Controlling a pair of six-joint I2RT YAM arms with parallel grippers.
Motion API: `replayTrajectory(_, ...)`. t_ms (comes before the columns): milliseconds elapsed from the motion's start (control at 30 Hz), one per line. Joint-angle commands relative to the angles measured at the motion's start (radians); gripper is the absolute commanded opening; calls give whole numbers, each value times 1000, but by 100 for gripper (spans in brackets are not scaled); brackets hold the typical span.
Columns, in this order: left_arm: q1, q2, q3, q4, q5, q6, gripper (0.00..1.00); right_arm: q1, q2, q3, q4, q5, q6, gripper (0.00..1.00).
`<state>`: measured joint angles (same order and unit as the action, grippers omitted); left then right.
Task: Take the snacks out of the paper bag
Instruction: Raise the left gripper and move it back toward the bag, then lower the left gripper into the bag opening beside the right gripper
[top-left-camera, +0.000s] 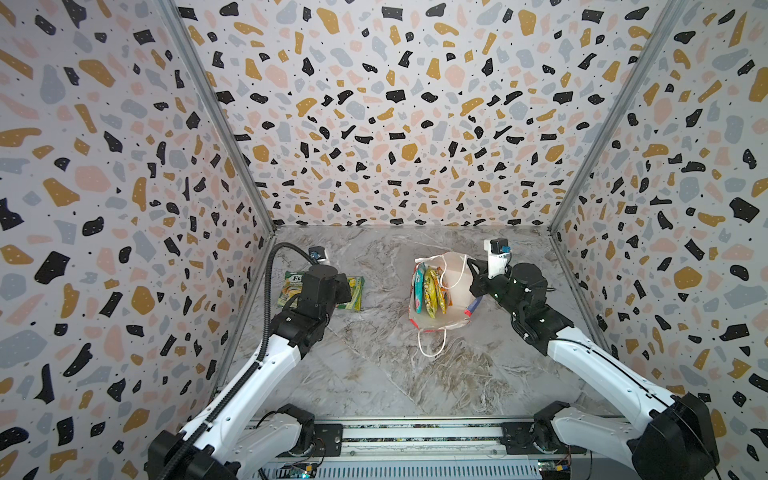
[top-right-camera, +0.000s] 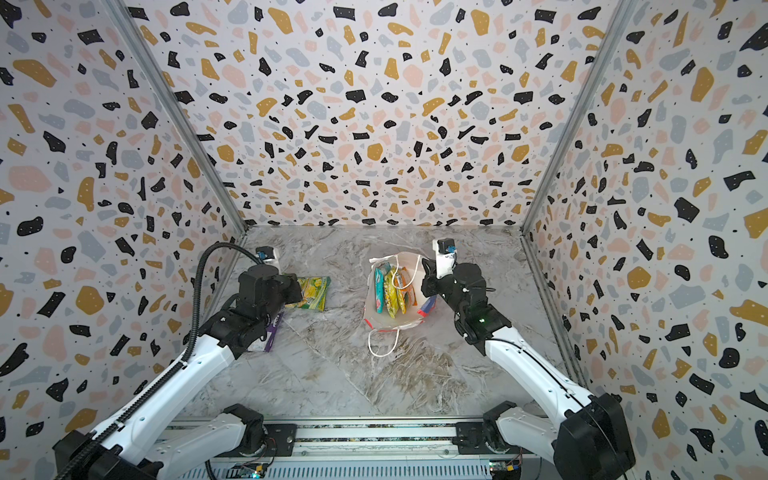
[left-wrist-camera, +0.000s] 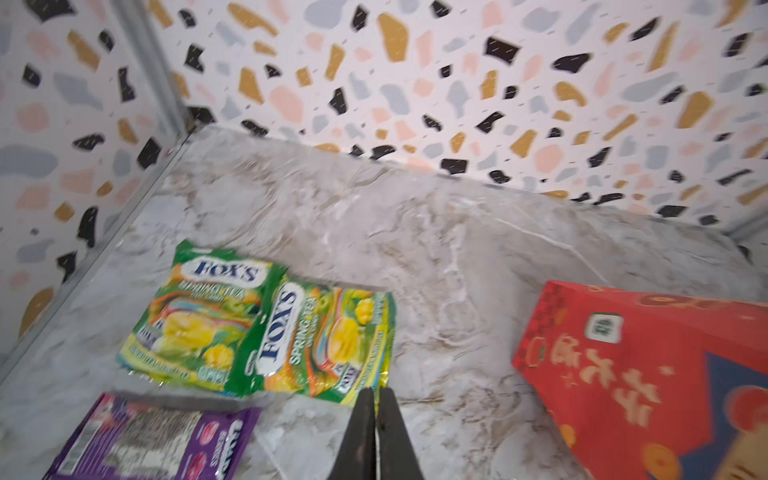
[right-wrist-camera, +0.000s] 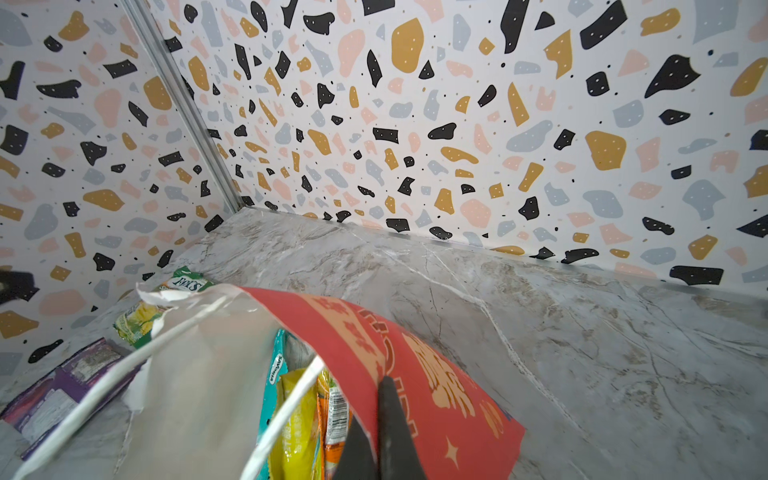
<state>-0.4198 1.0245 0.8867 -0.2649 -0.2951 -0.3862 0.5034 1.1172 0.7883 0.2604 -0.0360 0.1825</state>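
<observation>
Right end effector (right-wrist-camera: 382, 399) pinches wall of red paper gift bag (right-wrist-camera: 357, 332), mouth open; teal, yellow and orange glossy packets (right-wrist-camera: 295, 424) upright just inside its tips. Left end effector (left-wrist-camera: 377, 395) closed high above green-yellow FOX'S packets (left-wrist-camera: 324, 336), holding nothing. Next reach: dodge white cord handle (right-wrist-camera: 286, 405).

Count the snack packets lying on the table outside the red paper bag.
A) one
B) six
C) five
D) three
D: a green FOX'S packet, a second green FOX'S packet and a purple packet lie on the table, outside the paper bag.
</observation>
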Motion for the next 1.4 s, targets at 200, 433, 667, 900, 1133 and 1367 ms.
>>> replayTrajectory(200,-385,16,-16,101,-6,130,8,138,12,33,-123,21,-113,0)
replayTrajectory(433,-548,32,-71,300,-37,116,11,139,17,53,-142,1,-97,0)
replayTrajectory(667,-628,39,-13,339,-42,232,14,139,-37,35,-106,37,-97,0)
replayTrajectory(900,-676,153,14,425,59,269,16,140,-27,40,-52,69,-92,0)
replayTrajectory(1133,-683,272,-8,508,29,218,22,139,-35,25,-26,95,-103,0)
replayTrajectory(1367,-654,331,-40,597,-35,182,33,133,-43,6,6,102,-103,0)
